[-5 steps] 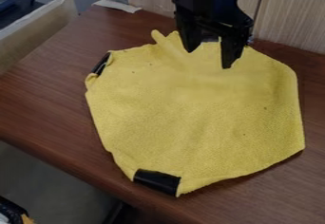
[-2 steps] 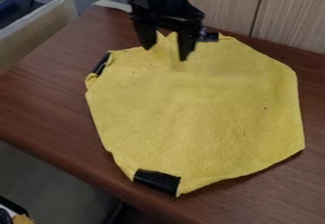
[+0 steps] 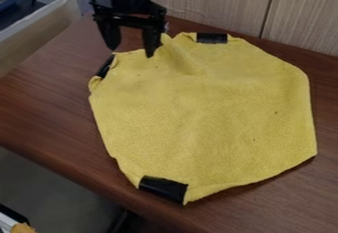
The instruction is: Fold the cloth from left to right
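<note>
Gripper (image 3: 132, 53) fingers stand apart, pointing down at the cloth's far left border, toward the desk's far left corner; one fingertip overlaps the cloth in the view, and whether it touches cannot be told.

Nearest, beyond the near edge of the desk (image 3: 46, 98), a small orange-brown thing (image 3: 23, 228) shows low at the left. Just inside that edge, a black strip (image 3: 163, 189) lies across the near corner of the yellow cloth (image 3: 204, 108). The cloth is spread out over the middle of the desk and reaches close to its far edge, mostly flat, with a few small dark specks. Its left border has a small tuck beside a second black strip (image 3: 105, 66). Farther back, the cloth rises in a short ridge near the gripper, and a third black strip (image 3: 212, 38) sits on its far border.

Off the desk's left side stands a pale board (image 3: 39, 32); behind the far edge rises a wood-grain panel (image 3: 218, 5).
</note>
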`<state>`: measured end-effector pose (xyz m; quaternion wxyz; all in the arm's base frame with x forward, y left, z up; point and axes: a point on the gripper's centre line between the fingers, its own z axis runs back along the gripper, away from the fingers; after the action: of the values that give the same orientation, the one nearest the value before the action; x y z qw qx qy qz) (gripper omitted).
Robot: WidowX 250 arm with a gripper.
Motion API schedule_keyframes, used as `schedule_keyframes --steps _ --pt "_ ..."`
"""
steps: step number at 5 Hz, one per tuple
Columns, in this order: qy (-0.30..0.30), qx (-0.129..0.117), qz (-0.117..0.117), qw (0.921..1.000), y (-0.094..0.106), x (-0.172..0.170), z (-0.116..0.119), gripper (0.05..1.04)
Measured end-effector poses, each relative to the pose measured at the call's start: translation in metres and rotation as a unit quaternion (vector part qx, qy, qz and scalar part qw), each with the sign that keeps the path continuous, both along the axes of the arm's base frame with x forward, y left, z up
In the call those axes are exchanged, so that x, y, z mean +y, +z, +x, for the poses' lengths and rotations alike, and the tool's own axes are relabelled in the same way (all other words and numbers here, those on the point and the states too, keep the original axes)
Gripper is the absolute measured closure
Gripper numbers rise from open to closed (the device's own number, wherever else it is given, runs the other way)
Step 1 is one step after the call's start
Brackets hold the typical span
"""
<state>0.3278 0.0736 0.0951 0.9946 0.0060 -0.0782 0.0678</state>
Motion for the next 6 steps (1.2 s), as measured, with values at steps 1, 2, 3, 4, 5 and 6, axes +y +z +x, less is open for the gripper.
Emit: schedule_keyframes --steps 1,2,3,4,5,6 --pt "0.045 0.014 0.002 0.9989 -0.019 0.026 -0.003 0.083" --pt "0.081 0.005 0.007 0.9967 -0.023 0.042 -0.008 0.083" --pt "0.096 0.022 0.003 0.9951 -0.038 0.046 -0.011 0.132" --pt "0.089 0.028 0.011 0.9956 -0.042 0.044 -0.01 0.413" --pt "0.076 0.03 0.019 0.9965 -0.042 0.038 -0.008 0.714" --pt "0.072 0.033 0.023 0.9965 -0.042 0.036 -0.008 0.912"
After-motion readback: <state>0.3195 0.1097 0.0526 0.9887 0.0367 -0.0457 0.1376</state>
